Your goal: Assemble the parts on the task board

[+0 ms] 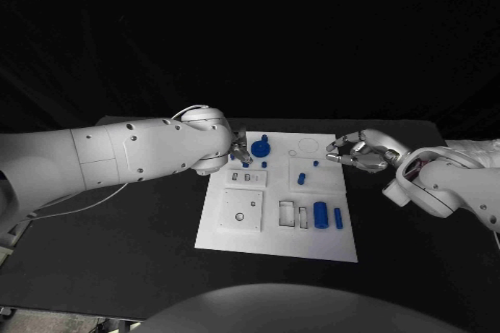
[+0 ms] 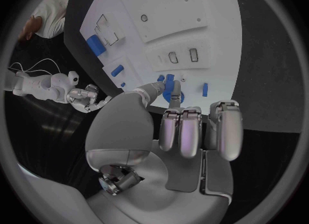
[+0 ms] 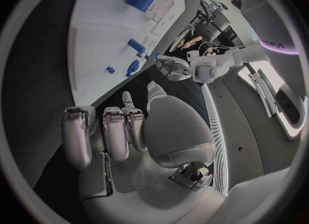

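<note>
The white task board (image 1: 235, 235) lies in the middle of the black table. At its far left corner stands a blue round part with an upright peg (image 1: 259, 146) (image 2: 172, 94), with two small blue pieces (image 1: 244, 164) close by. My left hand (image 1: 238, 151) (image 2: 193, 131) hovers right beside it with its fingers curled in; its thumb (image 2: 153, 88) and a finger pinch a small blue block. My right hand (image 1: 358, 152) (image 3: 122, 131) hangs at the board's far right edge, fingers curled, with nothing in it.
A short blue peg (image 1: 301, 178) and a blue dot (image 1: 315, 162) sit mid-board. A thick blue cylinder (image 1: 321, 214) and a thinner one (image 1: 337, 217) lie near the right edge. Rectangular slots (image 1: 292, 214) and a square plate (image 1: 242, 210) take up the near half.
</note>
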Controlling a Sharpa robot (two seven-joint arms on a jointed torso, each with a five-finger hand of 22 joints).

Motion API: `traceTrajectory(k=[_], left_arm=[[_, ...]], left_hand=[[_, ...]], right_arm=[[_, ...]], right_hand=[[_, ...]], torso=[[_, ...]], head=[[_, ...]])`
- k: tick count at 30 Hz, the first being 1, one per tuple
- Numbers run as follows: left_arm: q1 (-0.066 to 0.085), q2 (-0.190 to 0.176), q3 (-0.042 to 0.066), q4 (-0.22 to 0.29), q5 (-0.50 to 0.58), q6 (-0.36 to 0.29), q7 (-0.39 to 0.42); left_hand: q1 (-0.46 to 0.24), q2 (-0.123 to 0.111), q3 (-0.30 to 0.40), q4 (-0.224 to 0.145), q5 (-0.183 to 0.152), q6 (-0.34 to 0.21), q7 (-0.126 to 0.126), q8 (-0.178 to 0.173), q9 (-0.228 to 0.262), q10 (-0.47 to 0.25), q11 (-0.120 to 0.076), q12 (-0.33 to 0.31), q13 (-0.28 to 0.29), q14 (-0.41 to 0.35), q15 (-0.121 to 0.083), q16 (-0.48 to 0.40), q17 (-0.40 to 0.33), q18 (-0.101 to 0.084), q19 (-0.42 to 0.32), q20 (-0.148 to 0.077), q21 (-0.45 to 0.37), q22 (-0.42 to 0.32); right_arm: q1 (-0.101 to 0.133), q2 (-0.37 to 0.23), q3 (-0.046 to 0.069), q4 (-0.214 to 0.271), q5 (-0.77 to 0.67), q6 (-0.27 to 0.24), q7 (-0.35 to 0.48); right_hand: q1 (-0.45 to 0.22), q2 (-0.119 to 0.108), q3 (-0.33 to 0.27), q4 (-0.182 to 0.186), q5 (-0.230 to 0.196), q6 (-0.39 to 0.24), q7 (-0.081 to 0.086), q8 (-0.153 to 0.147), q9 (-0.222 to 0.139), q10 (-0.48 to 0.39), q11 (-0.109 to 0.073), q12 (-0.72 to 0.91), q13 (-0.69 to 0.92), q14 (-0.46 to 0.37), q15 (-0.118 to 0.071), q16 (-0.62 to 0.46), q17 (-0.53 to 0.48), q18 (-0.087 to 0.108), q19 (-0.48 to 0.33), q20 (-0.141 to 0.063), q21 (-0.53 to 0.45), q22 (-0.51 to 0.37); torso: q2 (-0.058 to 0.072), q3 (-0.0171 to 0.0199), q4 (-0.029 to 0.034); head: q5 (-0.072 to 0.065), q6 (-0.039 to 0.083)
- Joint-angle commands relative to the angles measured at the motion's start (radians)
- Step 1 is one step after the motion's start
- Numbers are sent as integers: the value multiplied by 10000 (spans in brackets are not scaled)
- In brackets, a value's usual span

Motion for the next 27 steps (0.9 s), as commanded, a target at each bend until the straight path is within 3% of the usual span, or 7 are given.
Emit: traceTrajectory(k=[1, 6, 10, 12, 15, 21, 27], left_arm=[[-1, -264, -22, 470, -30, -2109, 228], [-2, -753, -176, 1182, 133, -3468, 291], [-50, -1011, -265, 1488, 212, -4137, 303], [-145, -1115, -289, 1580, 222, -4354, 302], [-415, -1251, -314, 1689, 182, -4730, 310], [-829, -1318, -328, 1748, -550, -5076, 311], [-1131, -1266, -331, 1709, -1320, -4976, 298]], left_hand=[[127, -14, -101, 34, -76, -45, -50, 54, 1760, 1039, -99, -29, 2630, 1069, -73, 25, 2635, 49, 529, -72, -45, 2287], [257, 13, -297, 216, -67, -82, -71, 162, 1869, 1039, -128, -29, 2630, 1069, -89, 25, 2635, 72, 473, -96, -136, 2250], [496, 51, -523, 363, 65, -264, -86, 413, 2106, 1039, -142, -29, 2630, 1069, -112, 25, 2635, 91, 422, -118, -218, 2223], [537, 60, -582, 418, 68, -325, -80, 482, 2167, 1039, -137, -29, 2630, 1069, -109, 25, 2635, 97, 405, -118, -244, 2214], [567, 55, -698, 512, 19, -423, -59, 575, 2245, 1032, -121, -34, 2623, 1069, -98, 25, 2635, 110, 369, -112, -301, 2193], [593, 35, -1023, 782, -62, -613, -36, 848, 2446, 925, -108, -124, 2516, 1069, -87, 25, 2635, 129, 320, -89, -385, 2167], [614, 83, -1337, 1079, -40, -774, -53, 1250, 2718, 886, -106, -157, 2475, 1069, -80, 25, 2635, 131, 323, -90, -400, 2174]], right_arm=[[-70, -6, -3, -15, 35, 50, 52], [-134, -2, -3, -38, 62, -30, 82], [-150, 23, -3, -44, 97, -149, 133], [-153, 40, -3, -33, 108, -193, 149], [-158, 68, -3, 7, 120, -249, 193], [-192, 77, -3, 106, 132, -321, 279], [-228, 76, -4, 179, 153, -343, 332]], right_hand=[[65, 51, 37, -3, -37, -55, -34, 16, 0, 1060, 35, -35, 2604, 1062, 48, 34, 2635, 117, 310, 21, -65, 2294], [76, 49, 40, -6, -37, -67, -33, 11, -2, 1060, 35, -35, 2604, 1062, 48, 34, 2635, 126, 279, 21, -94, 2282], [87, 44, 41, -9, -37, -78, -31, 7, -3, 1060, 36, -35, 2604, 1062, 48, 34, 2635, 137, 245, 22, -127, 2268], [101, 39, 44, -15, -36, -85, -28, 5, -4, 1060, 37, -35, 2604, 1062, 49, 34, 2635, 149, 205, 22, -166, 2251], [116, 33, 46, -20, -36, -95, -24, 1, -5, 1060, 39, -35, 2604, 1062, 50, 34, 2635, 157, 180, 23, -190, 2241], [142, 26, 51, -27, -35, -126, -16, -13, -11, 1060, 44, -35, 2604, 1062, 53, 34, 2635, 168, 142, 25, -227, 2225], [160, 22, 55, -31, -31, -153, -9, -27, -17, 1060, 48, -35, 2604, 1062, 55, 34, 2635, 180, 101, 26, -267, 2209]], torso=[[-7, -1, 3], [-34, 23, -10], [-59, 46, -20], [-95, 67, -26], [-158, 103, -32], [-231, 102, -32], [-223, 107, -24]], head=[[19, 0], [72, 0], [126, 0], [153, 0], [159, 0], [160, 0], [206, 0]])
